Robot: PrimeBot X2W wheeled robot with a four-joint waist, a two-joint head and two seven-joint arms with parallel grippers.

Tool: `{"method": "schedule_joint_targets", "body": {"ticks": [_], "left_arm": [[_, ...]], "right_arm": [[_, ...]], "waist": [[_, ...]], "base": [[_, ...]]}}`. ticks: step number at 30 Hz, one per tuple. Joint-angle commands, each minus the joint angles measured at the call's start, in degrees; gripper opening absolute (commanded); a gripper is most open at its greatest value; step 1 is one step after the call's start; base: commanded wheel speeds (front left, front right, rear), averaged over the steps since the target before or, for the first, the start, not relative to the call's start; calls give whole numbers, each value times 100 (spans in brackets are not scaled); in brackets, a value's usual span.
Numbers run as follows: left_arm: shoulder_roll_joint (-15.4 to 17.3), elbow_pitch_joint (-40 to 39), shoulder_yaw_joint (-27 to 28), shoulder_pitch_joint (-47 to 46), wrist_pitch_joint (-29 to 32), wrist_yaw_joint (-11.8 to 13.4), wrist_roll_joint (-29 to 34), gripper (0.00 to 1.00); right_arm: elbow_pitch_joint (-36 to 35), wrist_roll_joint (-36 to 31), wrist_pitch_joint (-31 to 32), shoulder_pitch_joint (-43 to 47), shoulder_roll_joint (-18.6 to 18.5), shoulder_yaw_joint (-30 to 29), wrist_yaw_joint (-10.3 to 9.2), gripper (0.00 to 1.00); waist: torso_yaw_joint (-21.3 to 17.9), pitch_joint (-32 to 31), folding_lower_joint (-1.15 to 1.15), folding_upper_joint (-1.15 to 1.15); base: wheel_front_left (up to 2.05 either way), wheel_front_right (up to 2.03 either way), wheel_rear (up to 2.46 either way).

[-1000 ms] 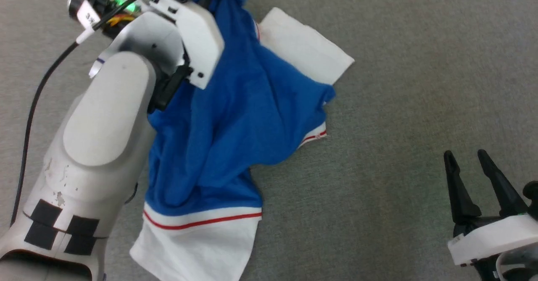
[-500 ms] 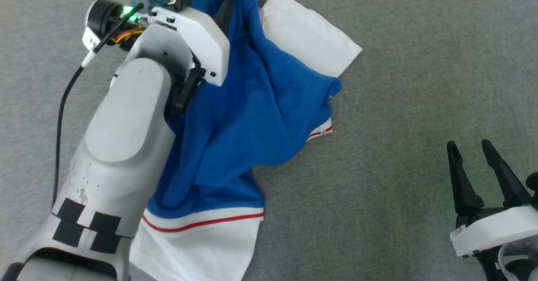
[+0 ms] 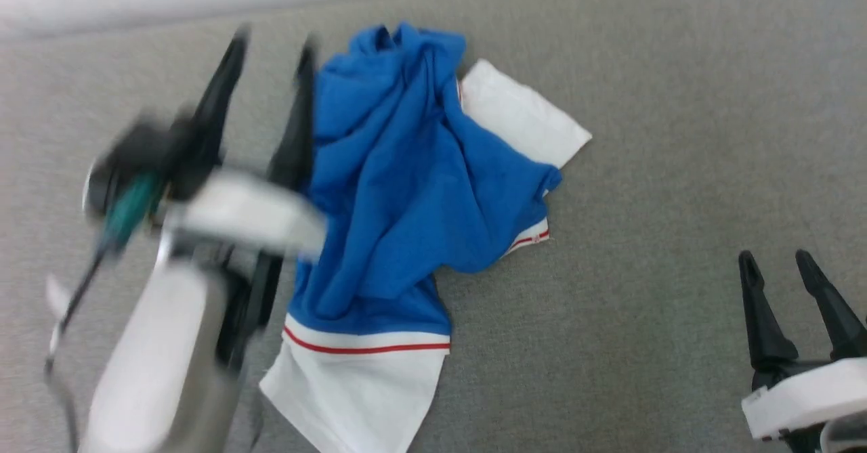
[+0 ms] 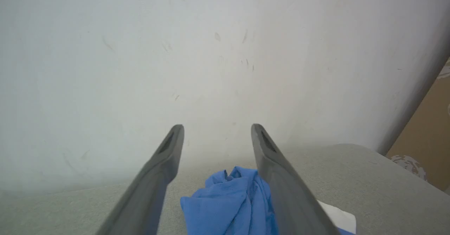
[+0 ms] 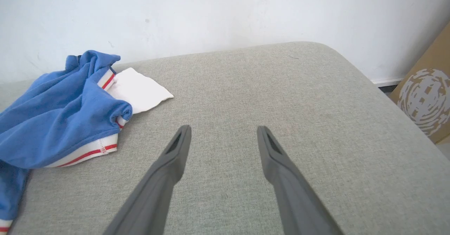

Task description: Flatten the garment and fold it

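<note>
My left gripper [image 3: 272, 43] hangs spread and empty. The blue jersey [image 3: 399, 189] lies bunched just right of its fingers on the grey cushion [image 3: 643, 135]. My right gripper [image 3: 775, 258], also spread and empty, is well apart from it. Flattening is barely begun and folding is not started.

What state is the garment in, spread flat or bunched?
Bunched. The garment lies crumpled on the grey cushion, its blue body heaped in folds, white sleeves sticking out.
</note>
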Motion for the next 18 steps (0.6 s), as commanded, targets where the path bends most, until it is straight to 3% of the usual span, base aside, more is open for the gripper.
{"method": "schedule_joint_targets", "body": {"ticks": [1,6,12,18], "left_arm": [[110,-241,70,465,-46,114,4,100],[280,-1173,303,2279,-237,559,-45,100],[100,-1536,319,4063,-739,861,-204,100],[10,-1542,57,4683,-670,957,-198,100]], "right_arm": [[-44,-50,-21,79,13,-11,-5,100],[-45,-69,-46,363,13,-29,-5,100],[12,27,-120,671,13,-24,-5,100],[40,91,-169,830,13,-4,-5,100]], "waist": [[175,-587,1,-1],[199,-880,1,-1],[308,-1123,1,-1],[570,-1229,1,-1]], "base": [[0,0,0],[0,0,0],[0,0,0],[0,0,0]]}}
